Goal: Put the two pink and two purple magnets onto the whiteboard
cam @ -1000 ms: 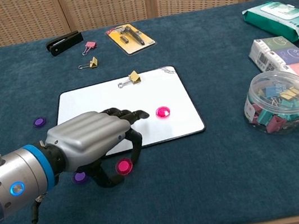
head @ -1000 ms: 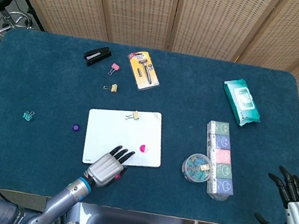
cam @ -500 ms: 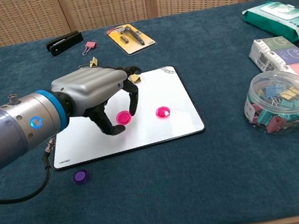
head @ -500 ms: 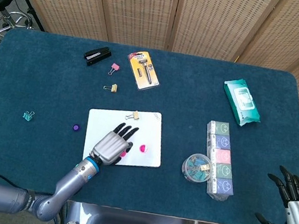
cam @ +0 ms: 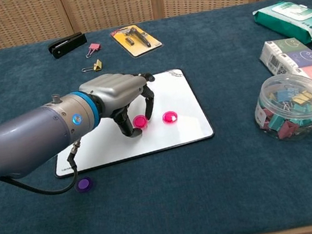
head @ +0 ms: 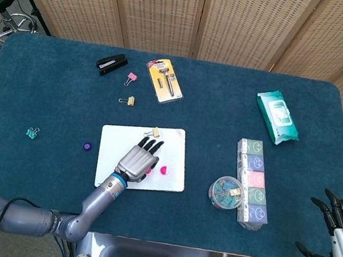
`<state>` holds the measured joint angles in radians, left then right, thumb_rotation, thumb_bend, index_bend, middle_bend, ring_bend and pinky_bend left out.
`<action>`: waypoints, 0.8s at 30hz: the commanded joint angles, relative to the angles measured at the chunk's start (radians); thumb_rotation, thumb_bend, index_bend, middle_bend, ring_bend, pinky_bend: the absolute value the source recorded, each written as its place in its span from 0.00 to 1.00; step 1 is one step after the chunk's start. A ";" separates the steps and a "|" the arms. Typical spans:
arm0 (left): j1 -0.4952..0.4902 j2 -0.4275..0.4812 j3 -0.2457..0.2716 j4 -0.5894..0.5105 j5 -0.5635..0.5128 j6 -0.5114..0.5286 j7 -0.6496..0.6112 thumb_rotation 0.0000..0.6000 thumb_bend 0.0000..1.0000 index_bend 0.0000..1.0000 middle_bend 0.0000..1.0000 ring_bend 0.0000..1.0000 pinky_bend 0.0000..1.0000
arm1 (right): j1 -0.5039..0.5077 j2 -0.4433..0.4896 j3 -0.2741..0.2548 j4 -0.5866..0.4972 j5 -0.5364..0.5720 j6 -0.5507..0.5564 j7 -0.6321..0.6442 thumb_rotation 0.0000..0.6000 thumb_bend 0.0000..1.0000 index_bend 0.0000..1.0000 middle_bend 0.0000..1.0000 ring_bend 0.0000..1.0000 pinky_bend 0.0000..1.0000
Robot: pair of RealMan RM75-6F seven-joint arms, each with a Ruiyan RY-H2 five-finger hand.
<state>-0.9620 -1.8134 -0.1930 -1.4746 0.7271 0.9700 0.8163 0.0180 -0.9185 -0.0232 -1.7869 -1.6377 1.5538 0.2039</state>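
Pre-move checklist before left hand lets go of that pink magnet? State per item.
1. Held pink magnet is over the whiteboard: ok, well inside its edges.
2. Magnet seated flat on the board: cannot tell, the left hand covers its base.
3. Gap to the other pink magnet: ok, they sit apart, side by side.
4. Yellow binder clip at the board's top edge clear of the fingers: ok, it lies just beyond the fingertips in the head view.
5. Purple magnets placed: not ok, one lies off the board's near left corner, another left of the board.
6. Right hand out of the way: ok, at the near right table corner.
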 commanded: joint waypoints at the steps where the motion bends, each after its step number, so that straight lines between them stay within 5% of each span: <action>1: -0.008 -0.010 0.000 0.016 -0.003 0.005 0.000 1.00 0.34 0.57 0.00 0.00 0.00 | 0.000 0.001 0.001 0.003 0.003 -0.002 0.003 1.00 0.03 0.15 0.00 0.00 0.00; 10: -0.019 -0.024 0.006 0.021 -0.028 0.032 0.022 1.00 0.34 0.56 0.00 0.00 0.00 | 0.001 0.005 0.005 0.007 0.006 -0.005 0.020 1.00 0.03 0.15 0.00 0.00 0.00; 24: -0.037 0.018 0.011 -0.065 -0.125 0.073 0.099 1.00 0.30 0.39 0.00 0.00 0.00 | -0.003 0.007 0.006 0.004 -0.001 -0.001 0.021 1.00 0.02 0.15 0.00 0.00 0.00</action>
<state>-0.9966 -1.8036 -0.1799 -1.5305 0.6095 1.0402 0.9129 0.0148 -0.9114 -0.0174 -1.7831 -1.6389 1.5526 0.2248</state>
